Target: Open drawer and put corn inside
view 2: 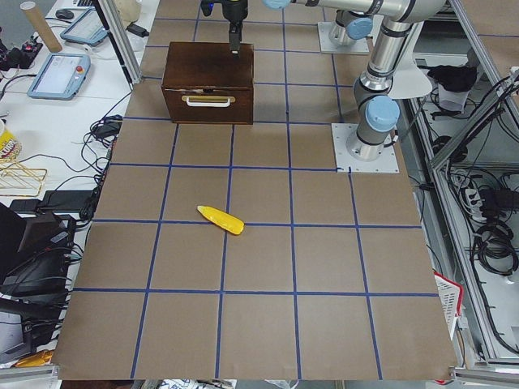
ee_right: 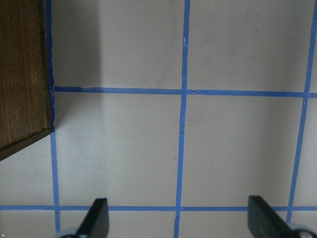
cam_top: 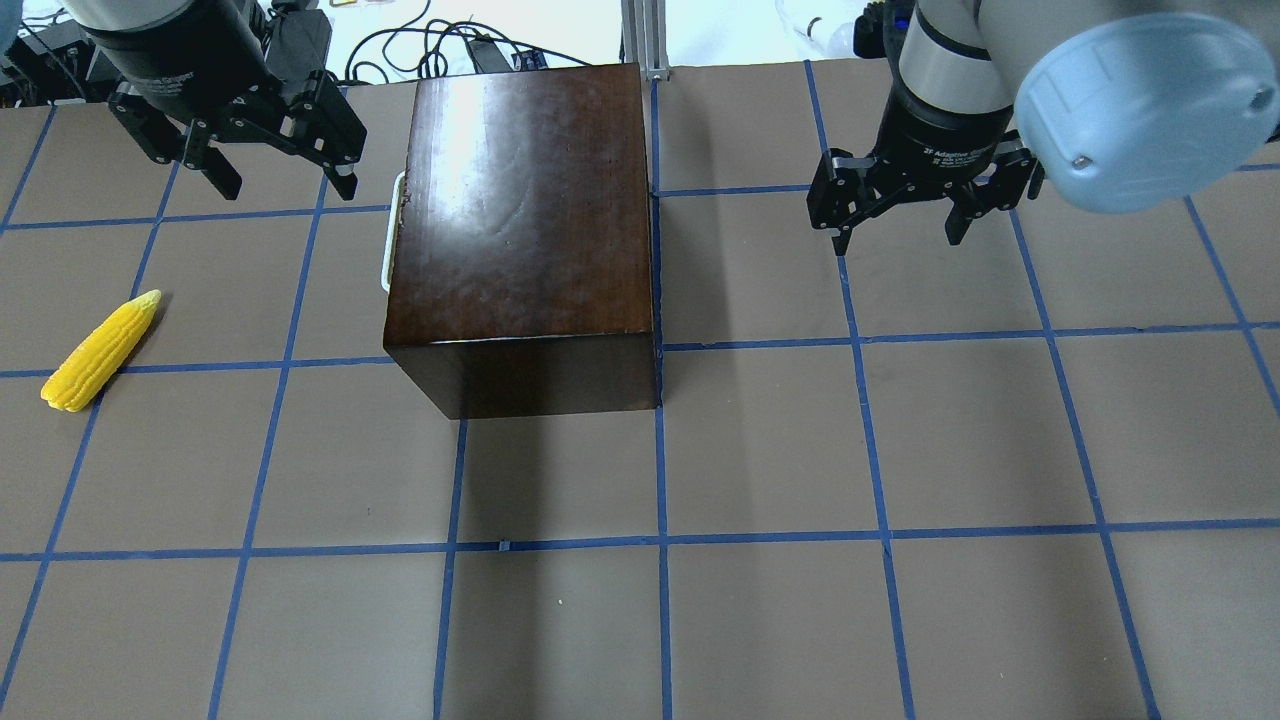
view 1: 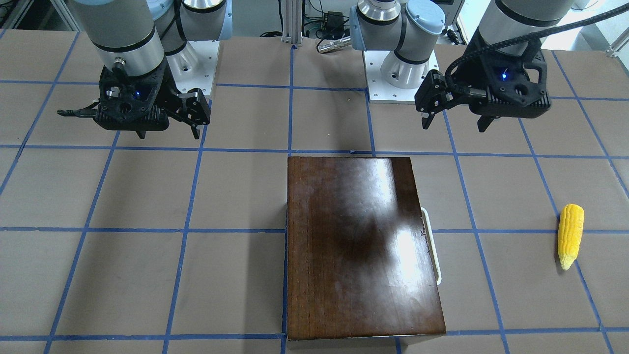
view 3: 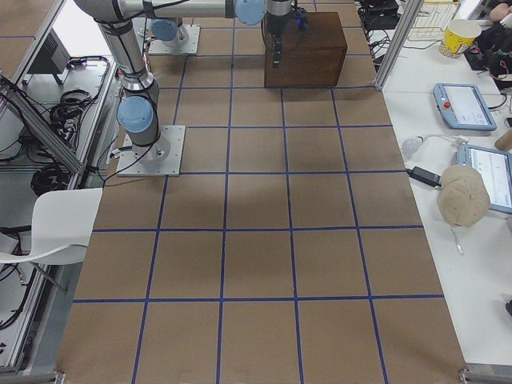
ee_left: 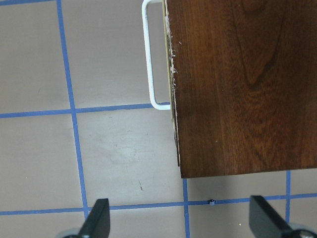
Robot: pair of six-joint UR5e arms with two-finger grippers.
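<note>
Both left fingers [cam_top: 222, 178] and right fingers [cam_top: 836, 230] point straight down, spread wide, flanking the box [cam_top: 520, 200].

The box [cam_top: 520, 200] is dark grained wood, glossy enough to throw back glare; the loop handle [ee_left: 151, 59], just ahead of the jaws of the left gripper [ee_left: 181, 214], looks smooth and white. The corn [view 1: 570, 235] looks like bumpy yellow plastic, the tabletop [cam_top: 760, 620] matt brown with blue tape [ee_right: 183, 99].

You see the drawer [view 2: 208, 112] shut, white loop handle [cam_top: 388, 232] at nine o'clock, yellow corn [cam_top: 100, 350] lying flat at nine o'clock, well apart
</note>
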